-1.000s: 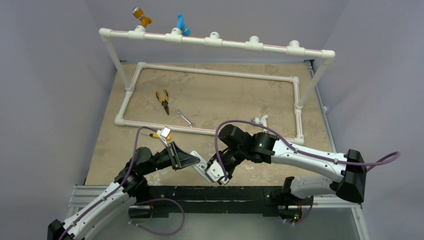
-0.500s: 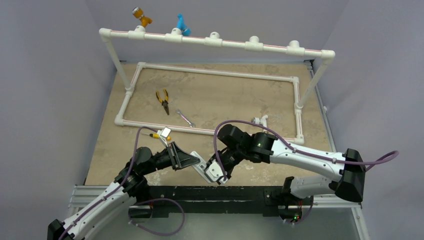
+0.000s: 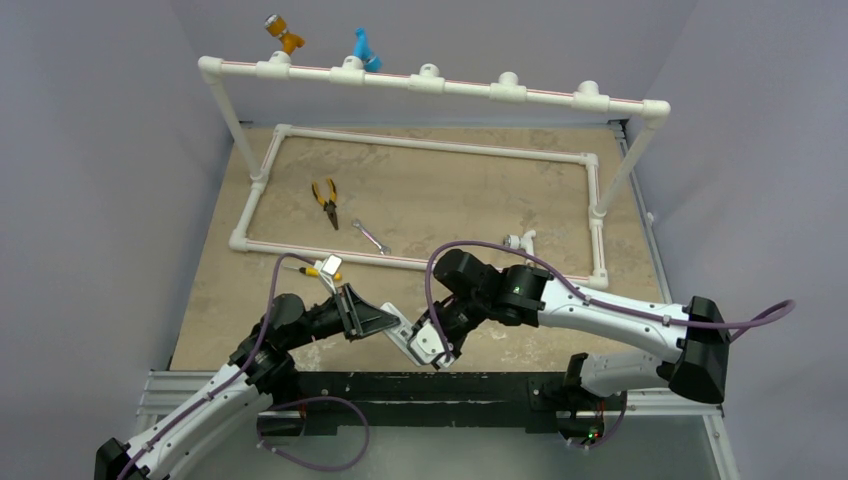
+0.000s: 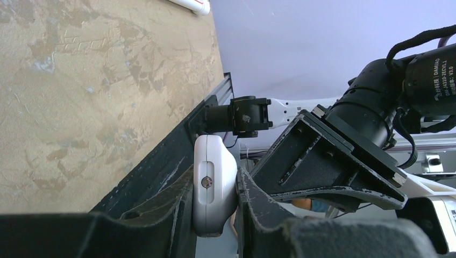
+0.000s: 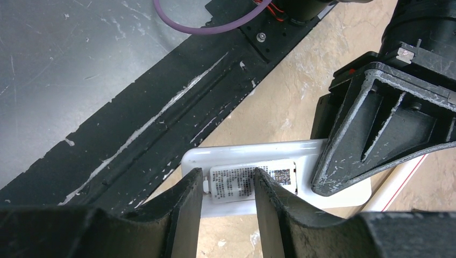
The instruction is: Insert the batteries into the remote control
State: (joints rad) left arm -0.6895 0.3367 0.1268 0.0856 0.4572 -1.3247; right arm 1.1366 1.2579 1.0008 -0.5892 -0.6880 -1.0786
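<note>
The left gripper point(image 4: 215, 209) clamps the remote control point(image 5: 253, 153) by one end. The right gripper point(image 5: 228, 201), jaws apart and empty, straddles its labelled back. Pressing there could lever it loose.

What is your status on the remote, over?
Left gripper shut on slim white plastic remote control. Right gripper open, astride its labelled back. Batteries not seen. No obstruction seen.

Tan table point(image 3: 470, 190) bears pipe frame point(image 3: 440, 145), pliers point(image 3: 325, 200), wrench point(image 3: 371, 236), screwdriver point(image 3: 322, 270).
</note>
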